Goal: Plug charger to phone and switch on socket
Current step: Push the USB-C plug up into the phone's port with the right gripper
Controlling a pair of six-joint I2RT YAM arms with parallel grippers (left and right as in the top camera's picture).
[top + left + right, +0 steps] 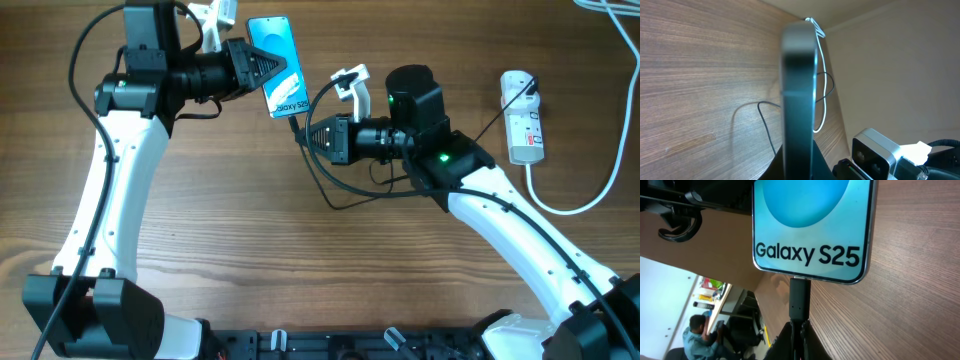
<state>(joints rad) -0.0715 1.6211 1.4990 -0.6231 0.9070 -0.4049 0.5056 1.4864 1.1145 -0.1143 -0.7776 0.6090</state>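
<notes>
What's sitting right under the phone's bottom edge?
The charger plug, pinched in the right tool, meets the edge of the phone. Its tip is covered, so how deep it sits can't be seen.

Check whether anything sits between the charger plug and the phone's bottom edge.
Nothing visible does. The right hand holds the charger plug right at the middle of the phone's bottom edge, with the table and the room behind them. The left hand grips the phone. Whether the plug is fully seated cannot be told.

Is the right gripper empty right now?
No, the right gripper is pinching the charger by its plug, whose tip meets the bottom edge of the phone.
</notes>
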